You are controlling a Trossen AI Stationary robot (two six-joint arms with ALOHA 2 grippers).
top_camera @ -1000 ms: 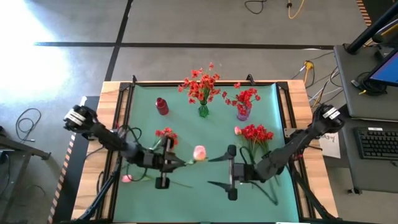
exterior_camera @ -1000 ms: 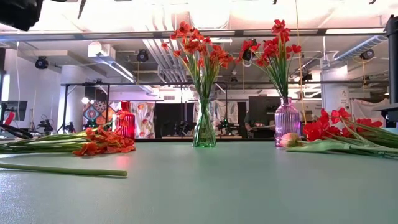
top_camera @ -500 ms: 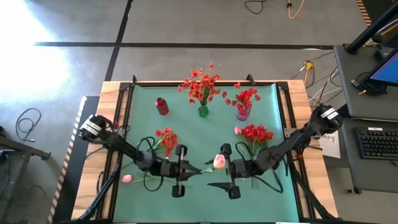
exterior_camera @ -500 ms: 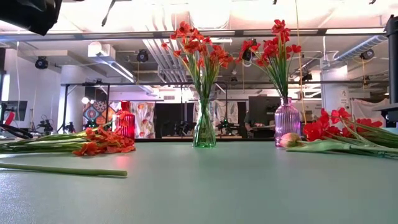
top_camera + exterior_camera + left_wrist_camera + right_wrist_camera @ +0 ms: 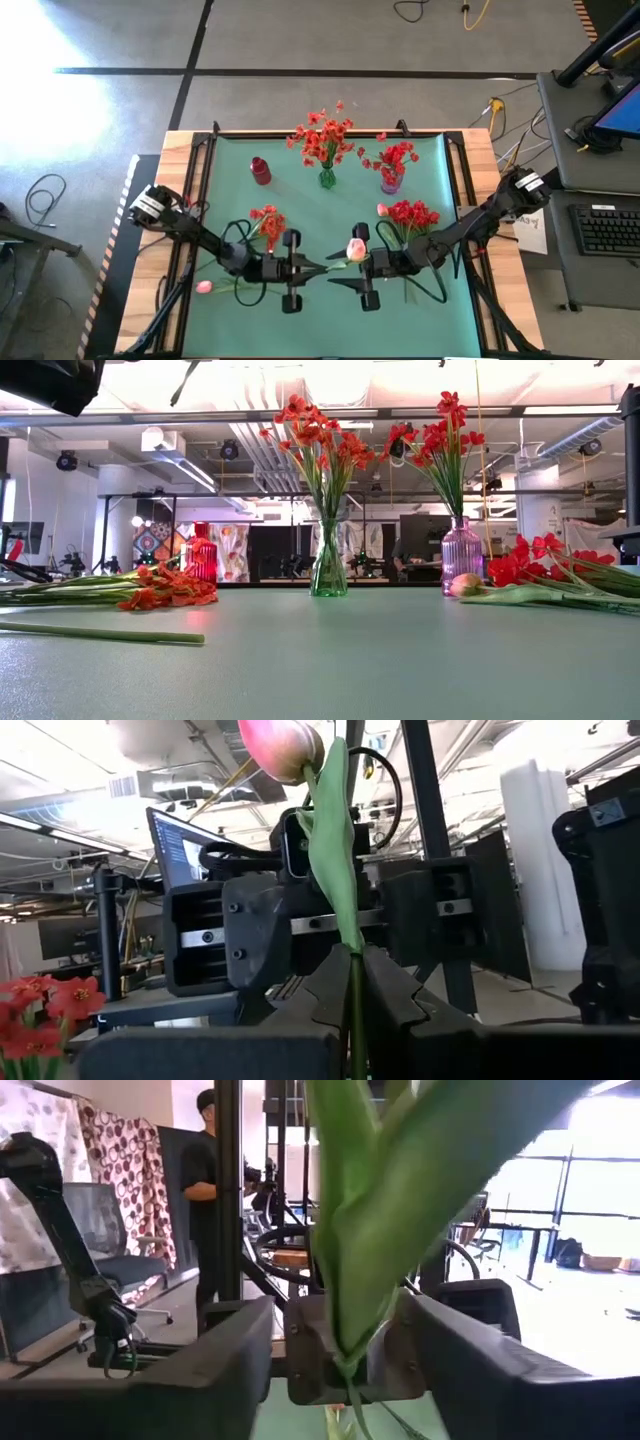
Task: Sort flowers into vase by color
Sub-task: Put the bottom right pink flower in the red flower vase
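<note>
My left gripper (image 5: 322,267) is shut on a pink tulip (image 5: 356,249), held above the mat's near middle. My right gripper (image 5: 345,271) faces it from the right. Its open fingers stand on either side of the tulip's green leaf and stem (image 5: 350,1280); I cannot tell whether they touch. At the far edge, a green glass vase (image 5: 327,179) holds orange-red flowers, a purple vase (image 5: 391,181) holds red flowers, and a red vase (image 5: 260,171) shows no flowers. Loose orange-red flowers (image 5: 267,219) and red flowers (image 5: 412,214) lie flat on the mat. My left gripper pinches the tulip's green stem (image 5: 352,982) between its two fingers, below the long leaf. The fingers come from the table's left, roughly level, in line with the stem. The tulip is clear of the mat, with its blossom (image 5: 285,745) beyond the fingertips toward my right gripper.
Another pink tulip (image 5: 204,287) lies at the mat's near left, and a pink bud (image 5: 382,210) lies beside the red bunch. The two gripper bodies stand close together, face to face. The green mat (image 5: 320,325) is bare along its near edge.
My left gripper has carried the tulip toward the table's right, clear of the mat. My right gripper has shifted a little left toward the tulip, and its fingers have narrowed around the leaf and stem.
</note>
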